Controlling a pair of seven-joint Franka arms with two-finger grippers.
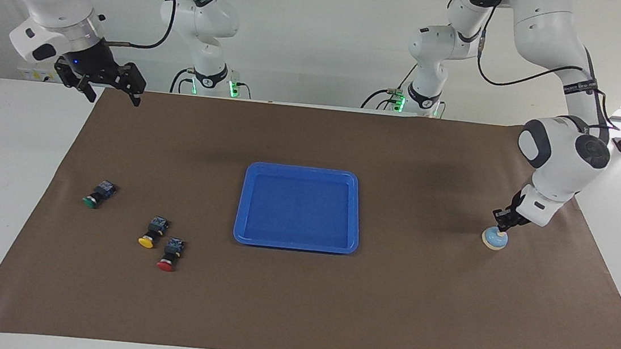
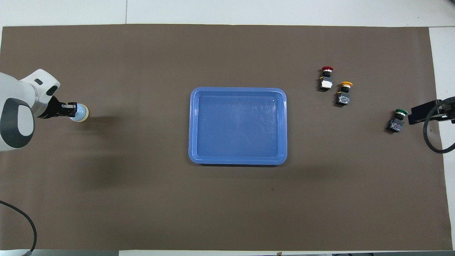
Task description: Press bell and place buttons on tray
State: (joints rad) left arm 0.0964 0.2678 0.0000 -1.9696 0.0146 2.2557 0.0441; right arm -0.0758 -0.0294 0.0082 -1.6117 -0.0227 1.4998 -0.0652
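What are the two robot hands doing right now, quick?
Left gripper: shut, holding nothing, tips on the small light-blue dome bell.
Right gripper: open, empty, waiting up at the right arm's end of the table.

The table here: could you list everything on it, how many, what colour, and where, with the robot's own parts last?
Paper sheet: one, brown, covering most of the white table.
Tray: one, bright blue, mid-table, nothing in it.
Bell: one, light blue with cream base, toward the left arm's end.
Buttons: three, black bodies, lying toward the right arm's end; green nearest the robots, yellow and red close together, farther out.
Left gripper: shut, tips down on the bell's top.
Right gripper: open, waiting raised over the middle of the sheet's right-arm end.
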